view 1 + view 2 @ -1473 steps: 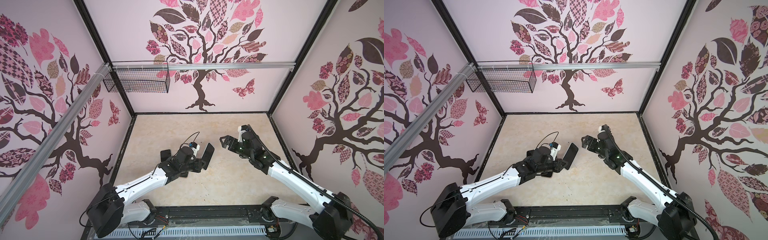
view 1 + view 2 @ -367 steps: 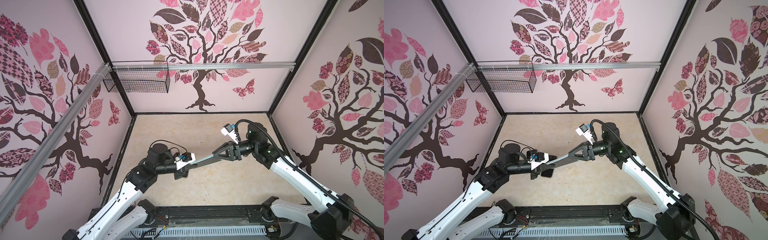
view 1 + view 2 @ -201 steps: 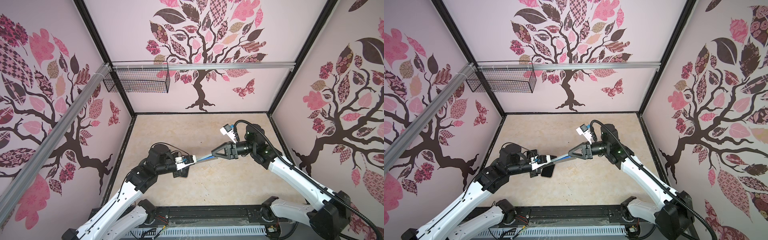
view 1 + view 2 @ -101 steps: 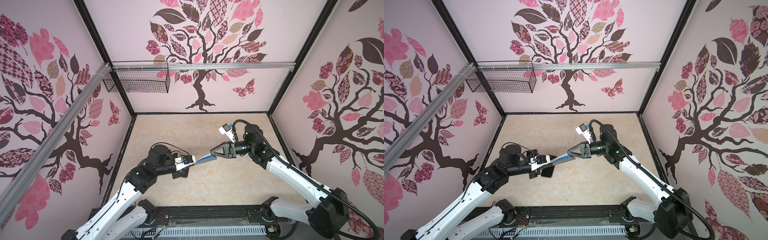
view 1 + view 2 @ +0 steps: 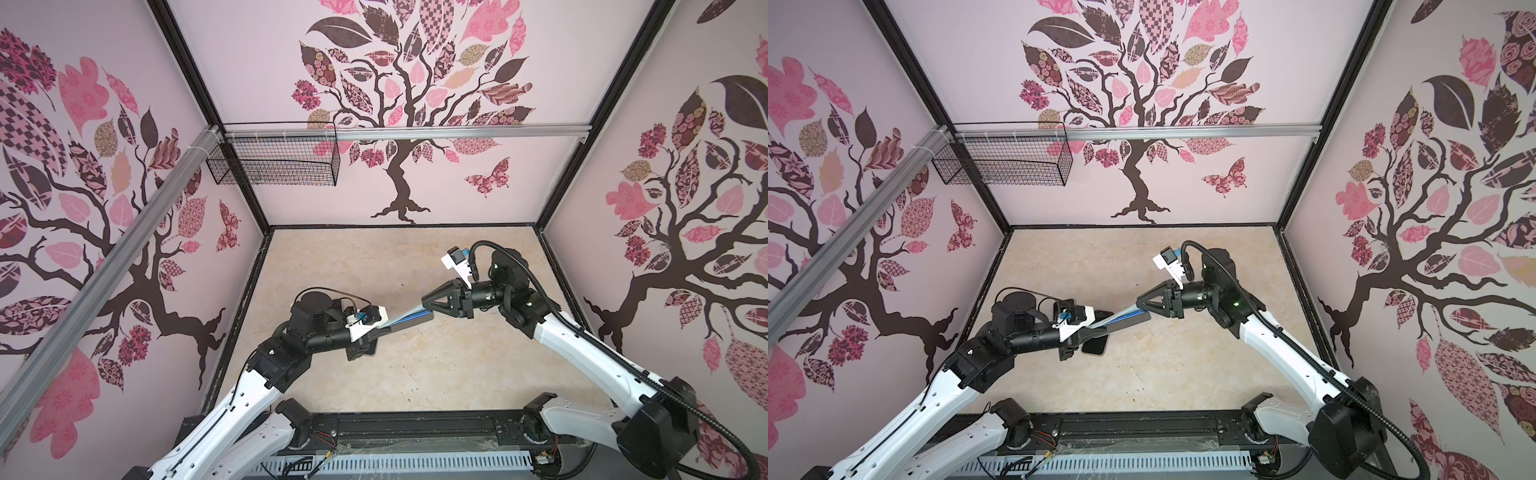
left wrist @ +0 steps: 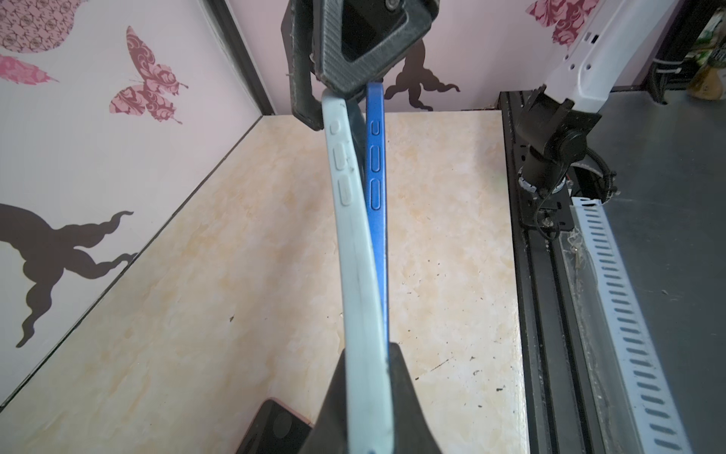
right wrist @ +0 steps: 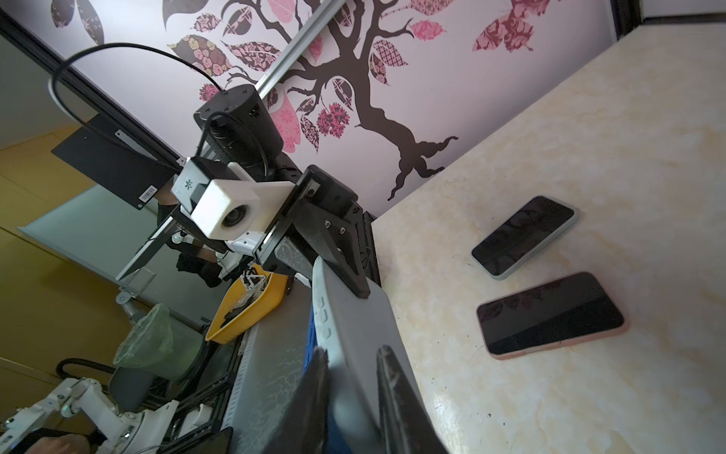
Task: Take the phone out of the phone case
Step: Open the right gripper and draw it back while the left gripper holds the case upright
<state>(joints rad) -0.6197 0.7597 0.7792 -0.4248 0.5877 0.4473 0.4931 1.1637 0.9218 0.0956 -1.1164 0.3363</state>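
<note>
ROBOT ARMS PRISE CASE FROM PHONE: Two arms hold a blue slab phone (image 6: 375,177) aloft in its pale grey-blue silicone phone case (image 6: 345,236), stretched between them above the cream marbled tabletop (image 5: 332,266). In both top views the pair reads as one thin strip. Only the left wrist camera shows the split: the case bows away from the phone at the far end, while the two lie together at the near end. There the left gripper (image 6: 368,350) is clamped narrow across phone and case alike. The right gripper (image 7: 351,350) is pinched on the case's far end, one of its fingers (image 6: 349,76) apparently wedged between case and phone. The right wrist camera alone gives a clear sight of two spares lying flat side by side on the table, a pale-green-cased phone (image 7: 524,236) and a pink-cased phone (image 7: 550,314). From above, the left arm's wrist covers most of them. A black wire basket (image 5: 274,166) hangs on the back wall.
</note>
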